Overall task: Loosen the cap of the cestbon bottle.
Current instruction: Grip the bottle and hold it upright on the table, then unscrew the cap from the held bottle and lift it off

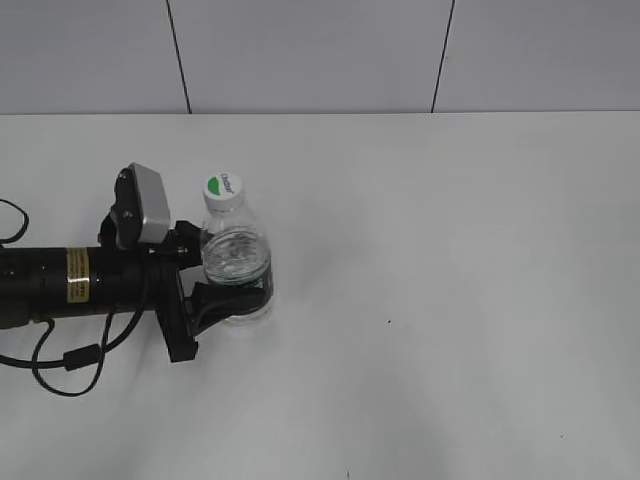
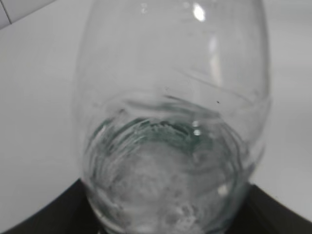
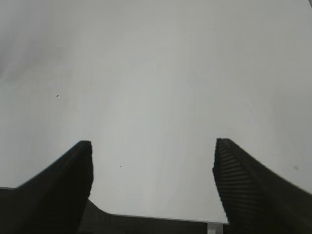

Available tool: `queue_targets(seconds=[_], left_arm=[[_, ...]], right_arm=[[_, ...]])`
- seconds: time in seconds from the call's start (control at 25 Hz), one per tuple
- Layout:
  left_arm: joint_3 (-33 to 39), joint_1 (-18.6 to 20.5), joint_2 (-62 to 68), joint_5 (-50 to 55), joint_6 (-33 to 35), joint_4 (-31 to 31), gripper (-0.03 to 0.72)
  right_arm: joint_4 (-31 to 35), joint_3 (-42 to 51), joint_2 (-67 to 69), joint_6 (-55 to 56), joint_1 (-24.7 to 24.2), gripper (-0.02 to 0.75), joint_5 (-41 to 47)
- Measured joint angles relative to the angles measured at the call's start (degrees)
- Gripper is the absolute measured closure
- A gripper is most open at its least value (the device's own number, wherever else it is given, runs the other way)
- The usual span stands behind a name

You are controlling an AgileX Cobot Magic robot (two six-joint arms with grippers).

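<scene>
Left gripper (image 1: 225,285) clamps the cestbon bottle (image 1: 237,268); right gripper (image 3: 152,165) spread wide over bare table (image 3: 156,73)

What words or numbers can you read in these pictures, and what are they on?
Small round white plastic cap with a green half-circle: small lettering beside the green, too small to read.
Yellow sticker on the black left arm: print too blurred to read.
Small clear plastic water bottle: no readable text.
Wrist views: no text.
</scene>
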Motion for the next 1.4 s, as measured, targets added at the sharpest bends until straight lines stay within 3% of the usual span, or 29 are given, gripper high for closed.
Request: queue_targets(seconds=[0.32,0.6,0.88,1.4], left_arm=[[-0.7,-2.4,0.3,0.1,-3.5,0.7,0.276],[-0.8,-2.4,0.3,0.1,-5.7,8.2,0.276],[-0.8,-2.4,0.3,0.5,-5.9,8.9,0.276],[-1.0,-2.4,0.3,0.4,-6.1,12.6,0.276]], right_arm=[[0.3,-7.6,18.2,-2.8,0.0,0.155,-0.4],[9.6,-16.4,32.5,-14.5,0.0,0.265,2.0],[13.3,-26.4,47.6,-21.1,0.3,0.311,9.6],[5.4,-42.7,67.7,-15.4,18.2,0.336,11.2]])
